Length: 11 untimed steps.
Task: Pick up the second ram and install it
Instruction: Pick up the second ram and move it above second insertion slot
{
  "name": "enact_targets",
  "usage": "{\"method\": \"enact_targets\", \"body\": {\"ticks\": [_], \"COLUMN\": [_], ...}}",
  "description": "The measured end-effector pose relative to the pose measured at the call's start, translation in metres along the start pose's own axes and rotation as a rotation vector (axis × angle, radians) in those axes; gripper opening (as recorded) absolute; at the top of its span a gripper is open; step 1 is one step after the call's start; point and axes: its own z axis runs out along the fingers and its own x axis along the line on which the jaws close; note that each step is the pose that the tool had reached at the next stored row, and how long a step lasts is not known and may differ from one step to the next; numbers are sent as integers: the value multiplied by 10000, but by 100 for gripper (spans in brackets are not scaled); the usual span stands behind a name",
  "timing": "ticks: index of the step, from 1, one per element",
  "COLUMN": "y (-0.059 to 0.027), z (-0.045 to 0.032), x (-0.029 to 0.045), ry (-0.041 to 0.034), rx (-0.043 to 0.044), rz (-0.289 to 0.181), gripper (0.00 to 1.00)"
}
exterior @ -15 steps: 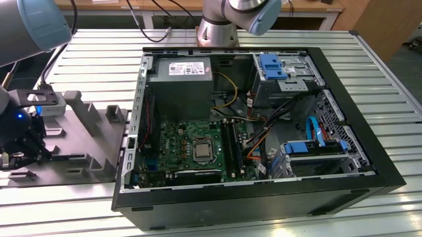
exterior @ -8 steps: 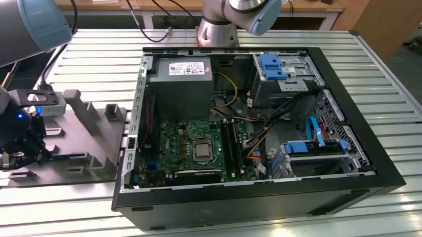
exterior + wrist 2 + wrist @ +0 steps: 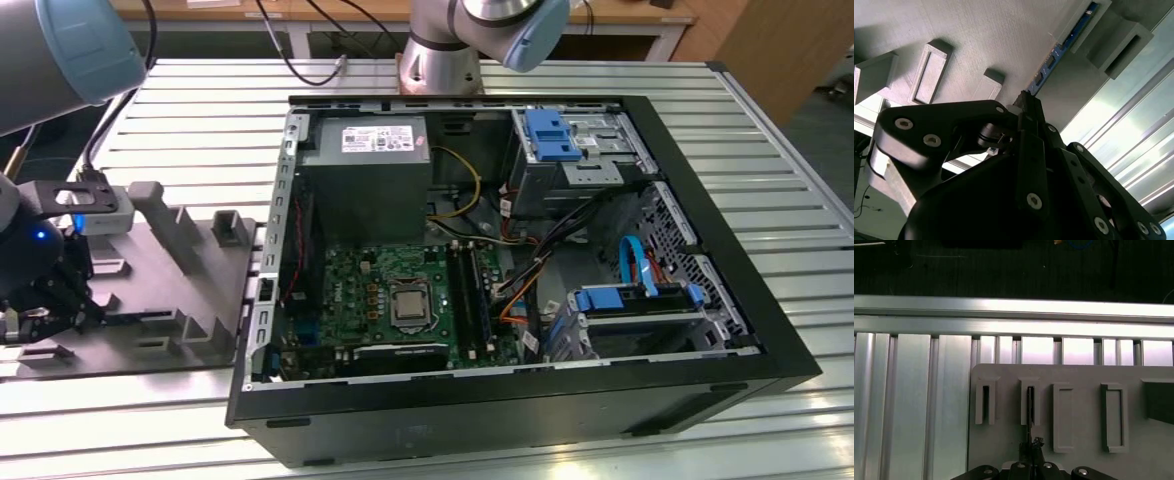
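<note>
The second ram (image 3: 1060, 47) is a thin dark blue strip standing on edge in a slot of the grey fixture (image 3: 979, 35). In the first wrist view the second ram (image 3: 1030, 405) runs as a dark line through a fixture (image 3: 1079, 375) post. My gripper (image 3: 1026, 103) has its black fingers pressed together on the near end of the stick, also seen at the gripper (image 3: 1032, 445). In the exterior view my gripper (image 3: 38, 300) hangs low over the fixture (image 3: 160, 330) at the exterior view's left. The ram still sits in its slot.
An open computer case (image 3: 507, 410) lies to the right of the fixture in the exterior view, with the motherboard's long black slots (image 3: 470, 290), a power supply (image 3: 367, 170) and cables inside. Several grey upright posts (image 3: 230, 230) rise from the fixture. A ribbed metal table (image 3: 909, 405) lies beneath.
</note>
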Motion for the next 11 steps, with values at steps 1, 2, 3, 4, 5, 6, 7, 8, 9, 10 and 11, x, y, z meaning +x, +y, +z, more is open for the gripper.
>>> {"method": "enact_targets", "body": {"ticks": [1,2,3,4,5,6,7,8,9,10,11], "y": [0,0,0,0,0,0,0,0,0,0,0], "z": [1,1,2,2,2,2,3,3,2,2,1], "x": [0,0,0,0,0,0,0,0,0,0,0], "ry": [-4,-8,-10,-11,-11,-11,-11,-11,-11,-11,-9], "rx": [5,8,9,10,10,10,10,10,10,10,11], "rz": [113,198,213,215,217,218,219,220,221,222,222], "gripper": [11,11,11,11,11,11,11,11,11,11,11]}}
